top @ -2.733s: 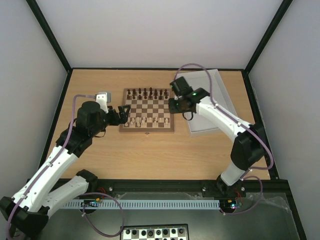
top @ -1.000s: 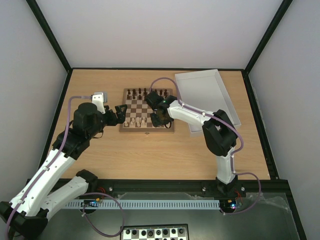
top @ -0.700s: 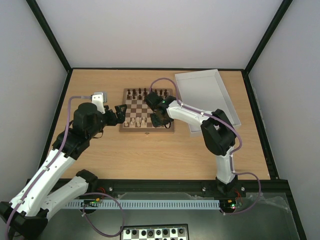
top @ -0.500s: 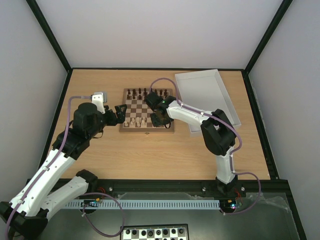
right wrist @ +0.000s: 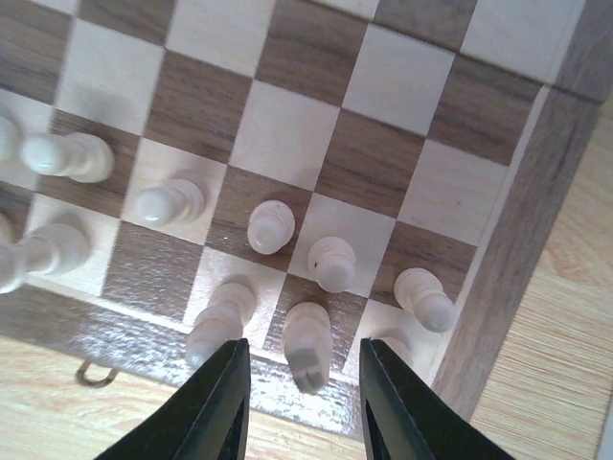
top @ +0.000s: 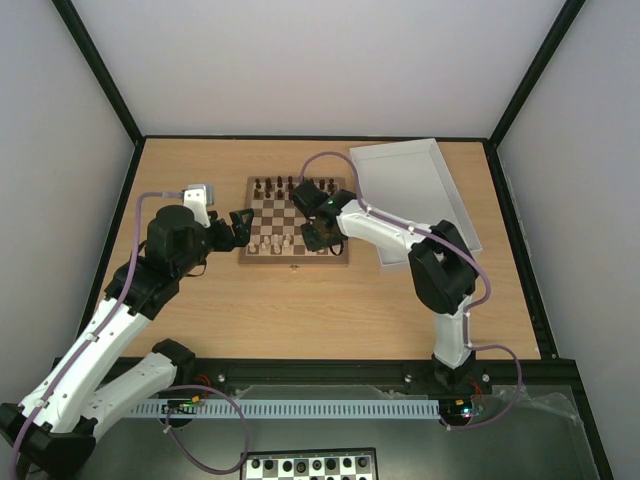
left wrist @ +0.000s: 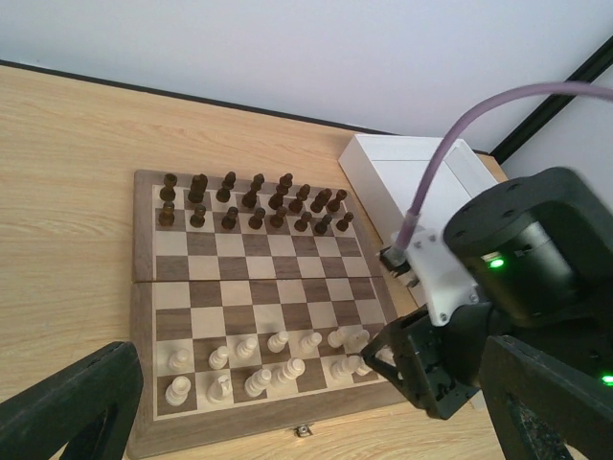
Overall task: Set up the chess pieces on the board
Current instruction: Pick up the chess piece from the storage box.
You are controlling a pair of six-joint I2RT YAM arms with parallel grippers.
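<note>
The board lies at the table's middle back. Pale cream chess pieces stand in its two near rows, also seen in the left wrist view. My right gripper is over the board's near right corner. In the right wrist view it is open, its fingers either side of a cream knight-like piece that stands on a near-row square; neither finger touches it. My left gripper is open and empty just off the board's left edge, and also shows in the left wrist view.
Dark brown pieces fill the board's two far rows. A white tray lies right of the board. A black-and-white checkered board sits below the arm bases. The right arm fills the right side of the left wrist view.
My right gripper has moved left from beside the tray to the board's near right corner and come down, and is still moving. My left gripper has drawn back a little to the left.
</note>
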